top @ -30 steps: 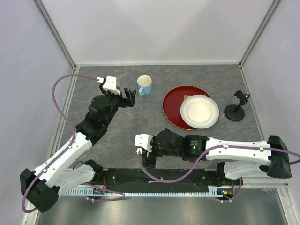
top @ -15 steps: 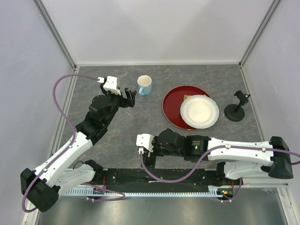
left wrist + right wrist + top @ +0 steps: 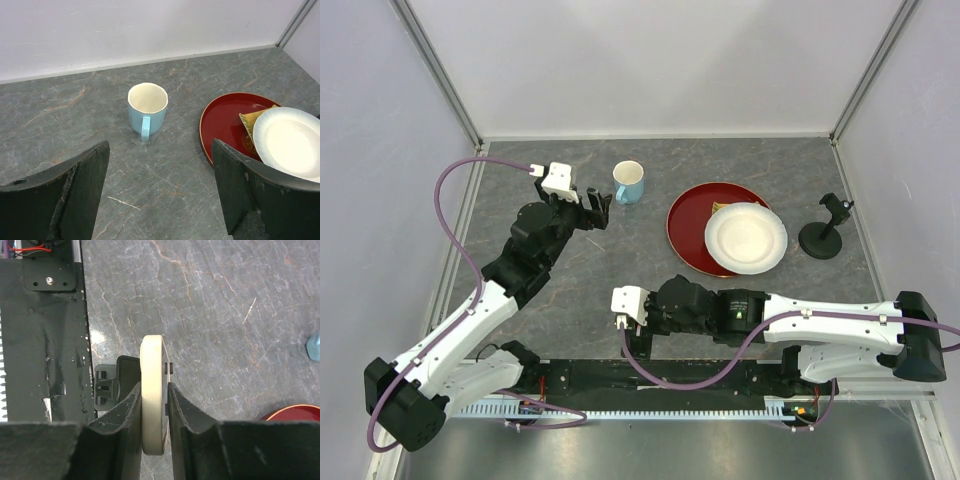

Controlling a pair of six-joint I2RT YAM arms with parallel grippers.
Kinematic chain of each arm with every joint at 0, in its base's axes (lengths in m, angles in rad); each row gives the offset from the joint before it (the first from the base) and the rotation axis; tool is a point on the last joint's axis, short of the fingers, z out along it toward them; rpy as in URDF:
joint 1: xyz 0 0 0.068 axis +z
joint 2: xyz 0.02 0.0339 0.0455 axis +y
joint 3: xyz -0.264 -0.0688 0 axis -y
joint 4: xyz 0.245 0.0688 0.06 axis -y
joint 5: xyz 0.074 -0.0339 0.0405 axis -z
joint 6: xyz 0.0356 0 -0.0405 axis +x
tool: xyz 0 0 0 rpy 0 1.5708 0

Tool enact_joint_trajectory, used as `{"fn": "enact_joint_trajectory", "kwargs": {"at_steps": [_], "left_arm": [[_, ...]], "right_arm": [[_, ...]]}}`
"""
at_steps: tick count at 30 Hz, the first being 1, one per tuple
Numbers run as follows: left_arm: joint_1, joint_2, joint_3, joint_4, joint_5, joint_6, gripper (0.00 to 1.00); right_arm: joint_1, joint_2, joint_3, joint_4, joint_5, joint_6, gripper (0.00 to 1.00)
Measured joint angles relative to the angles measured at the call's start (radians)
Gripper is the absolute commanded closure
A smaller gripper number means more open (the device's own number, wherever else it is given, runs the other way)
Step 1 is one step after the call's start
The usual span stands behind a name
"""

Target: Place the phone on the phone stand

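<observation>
In the right wrist view the phone (image 3: 152, 390) stands on its long edge, cream case facing me, a dark screen side on the right. My right gripper (image 3: 154, 386) holds it with a finger pressed close on each side. The phone stand (image 3: 125, 380), low and black, sits just left of the phone at the table's near edge, touching the phone's back. From above, the right gripper (image 3: 638, 338) hangs over the near edge, and it hides the phone and part of the stand. My left gripper (image 3: 160, 144) hovers open and holds nothing, a short way from a blue mug (image 3: 147, 107).
The blue mug (image 3: 629, 182) stands at the back centre. A red plate (image 3: 688, 225) carries a white plate (image 3: 746, 238) and a yellow item. A tall black pole stand (image 3: 822, 235) is at the far right. A black mounting plate (image 3: 45, 340) lines the near edge.
The right wrist has drifted slightly to the right near the table's front edge. The left arm has stayed still.
</observation>
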Motion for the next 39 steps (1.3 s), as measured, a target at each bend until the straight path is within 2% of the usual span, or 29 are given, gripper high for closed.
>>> {"fn": "enact_joint_trajectory", "kwargs": {"at_steps": [8, 20, 27, 29, 30, 39], "left_arm": [[0.0, 0.0, 0.0, 0.0, 0.0, 0.0, 0.12], [0.0, 0.0, 0.0, 0.0, 0.0, 0.0, 0.13], [0.0, 0.0, 0.0, 0.0, 0.0, 0.0, 0.13], [0.0, 0.0, 0.0, 0.0, 0.0, 0.0, 0.12], [0.0, 0.0, 0.0, 0.0, 0.0, 0.0, 0.12], [0.0, -0.001, 0.0, 0.0, 0.0, 0.0, 0.12]], "right_arm": [[0.005, 0.0, -0.01, 0.001, -0.026, 0.041, 0.5], [0.041, 0.023, -0.018, 0.007, -0.035, 0.093, 0.43], [0.062, 0.023, -0.029, 0.008, -0.029, 0.116, 0.3], [0.068, 0.023, -0.029, 0.008, -0.026, 0.124, 0.22], [0.071, 0.023, -0.029, 0.008, -0.022, 0.129, 0.03], [0.079, -0.005, -0.029, 0.007, 0.045, 0.187, 0.02]]}}
